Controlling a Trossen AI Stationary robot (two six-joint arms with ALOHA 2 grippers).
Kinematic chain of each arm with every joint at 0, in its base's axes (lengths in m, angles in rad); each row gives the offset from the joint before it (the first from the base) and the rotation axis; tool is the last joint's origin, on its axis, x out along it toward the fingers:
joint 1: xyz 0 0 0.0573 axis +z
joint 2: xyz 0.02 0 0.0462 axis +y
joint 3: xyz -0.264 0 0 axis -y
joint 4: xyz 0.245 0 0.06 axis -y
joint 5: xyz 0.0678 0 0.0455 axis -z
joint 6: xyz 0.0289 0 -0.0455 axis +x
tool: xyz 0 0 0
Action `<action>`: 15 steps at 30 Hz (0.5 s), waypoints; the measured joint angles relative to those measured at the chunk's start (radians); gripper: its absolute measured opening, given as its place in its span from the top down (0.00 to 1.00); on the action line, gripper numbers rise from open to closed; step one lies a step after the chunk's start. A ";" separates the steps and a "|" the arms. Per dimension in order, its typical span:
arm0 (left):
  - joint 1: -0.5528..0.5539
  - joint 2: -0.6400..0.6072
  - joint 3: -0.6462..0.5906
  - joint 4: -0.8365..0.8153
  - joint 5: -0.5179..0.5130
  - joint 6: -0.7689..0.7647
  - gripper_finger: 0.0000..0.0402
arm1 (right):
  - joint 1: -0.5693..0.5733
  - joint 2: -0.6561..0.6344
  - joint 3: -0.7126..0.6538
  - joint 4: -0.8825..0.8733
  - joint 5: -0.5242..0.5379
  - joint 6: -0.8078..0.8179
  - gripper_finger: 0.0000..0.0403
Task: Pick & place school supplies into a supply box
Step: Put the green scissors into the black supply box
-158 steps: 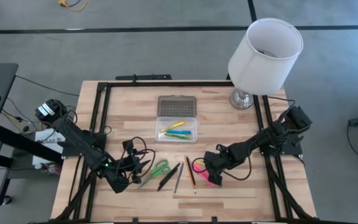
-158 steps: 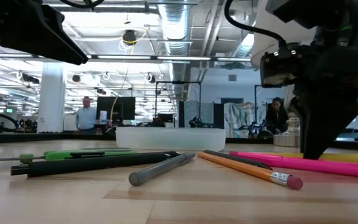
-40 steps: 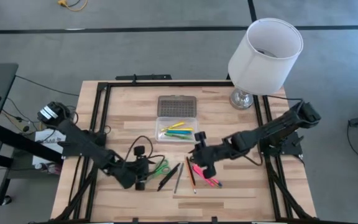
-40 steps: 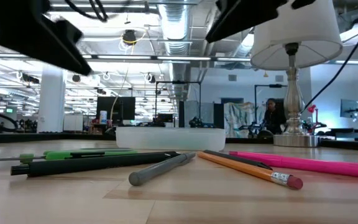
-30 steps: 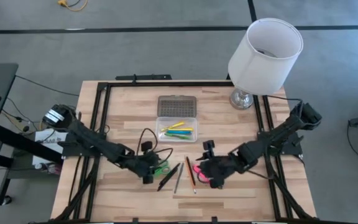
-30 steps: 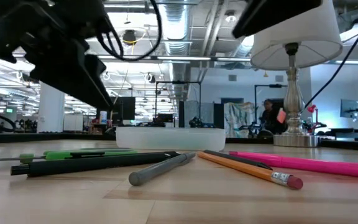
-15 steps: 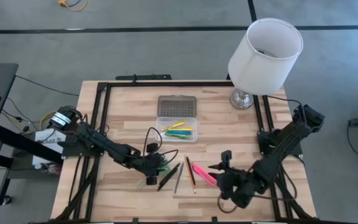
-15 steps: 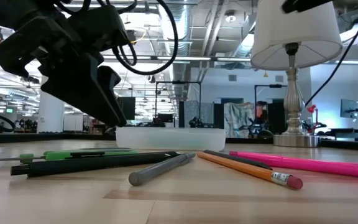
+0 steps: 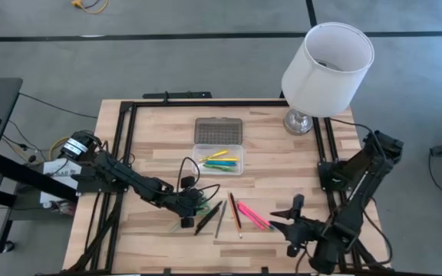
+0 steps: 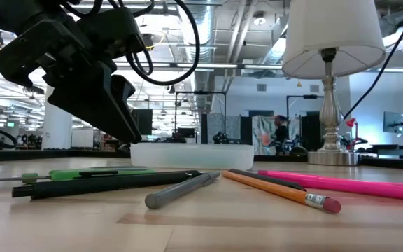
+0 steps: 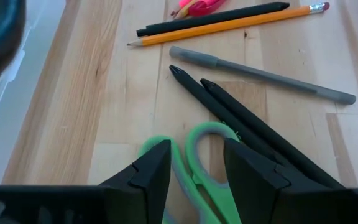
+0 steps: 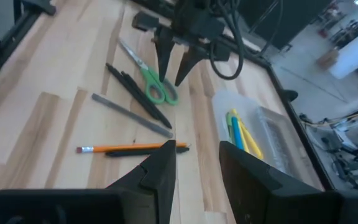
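While the right gripper [image 9: 291, 228] is hanging open and empty over the near part of the table, just to the right of the loose supplies, the left gripper [image 9: 192, 205] is hovering low over the green-handled scissors [image 11: 194, 163], its two dark fingers [image 11: 146, 176] spread to either side of the handle loops and not closed on them. Just beside the scissors, two black pens [image 11: 241, 127] are lying side by side, then a grey pen [image 9: 219, 218], an orange pencil [image 9: 235, 214] and a pink highlighter [image 9: 252, 215], all loose on the wooden table [image 9: 156, 142]. Farther back, the clear supply box [image 9: 218, 159] is sitting open with yellow and green markers [image 9: 219, 160] already lying in it, its grey ribbed lid [image 9: 219, 129] folded flat behind. Beyond that, at the far right corner, a white lamp [image 9: 327, 63] is standing.
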 joint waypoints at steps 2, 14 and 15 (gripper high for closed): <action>0.000 0.014 0.000 0.009 0.000 0.000 0.65 | 0.013 0.006 0.000 0.000 0.019 0.010 0.71; 0.026 0.084 0.000 -0.008 0.032 -0.046 0.65 | 0.029 0.010 0.000 0.009 0.023 0.021 0.71; 0.030 0.083 0.001 -0.015 0.045 -0.047 0.65 | 0.029 0.010 0.000 0.010 0.023 0.021 0.71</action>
